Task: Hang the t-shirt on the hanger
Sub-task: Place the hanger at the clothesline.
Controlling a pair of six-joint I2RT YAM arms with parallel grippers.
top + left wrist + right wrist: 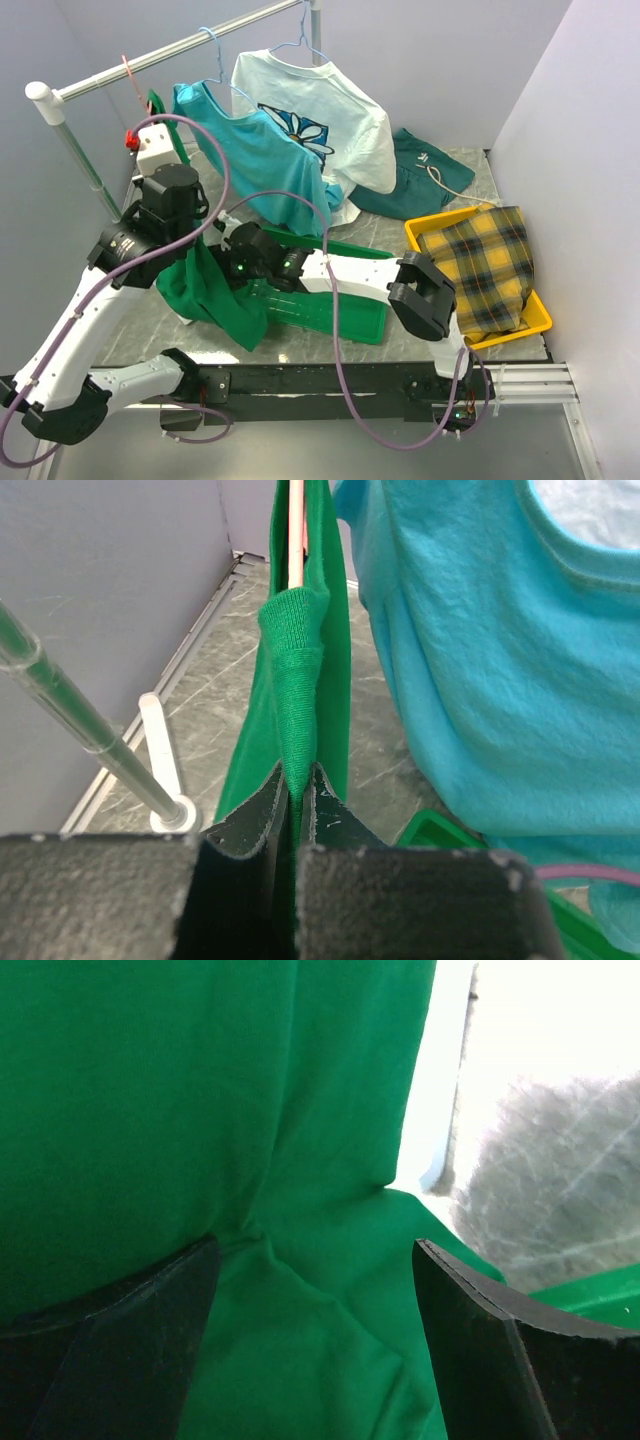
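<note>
The bright green t-shirt [215, 295] hangs from the left end of the rail down to the table. The pink wire hanger [128, 72] hooks over the rail there, and in the left wrist view its wire [296, 530] runs down inside the shirt's top edge [300, 640]. My left gripper [152, 118] is raised beside the rail; its jaws [297, 780] are shut on a ribbed fold of the t-shirt just below the hanger. My right gripper [212, 252] is at the shirt's lower part; it is open [315, 1250] with green cloth [150, 1110] between and behind the fingers.
A turquoise shirt [260, 160] and a white flower-print shirt [330, 110] hang on light-blue hangers on the rail [180, 45], close to the right of the t-shirt. A green tray [340, 315], a teal garment [420, 175] and a yellow bin [540, 320] with plaid cloth lie on the table.
</note>
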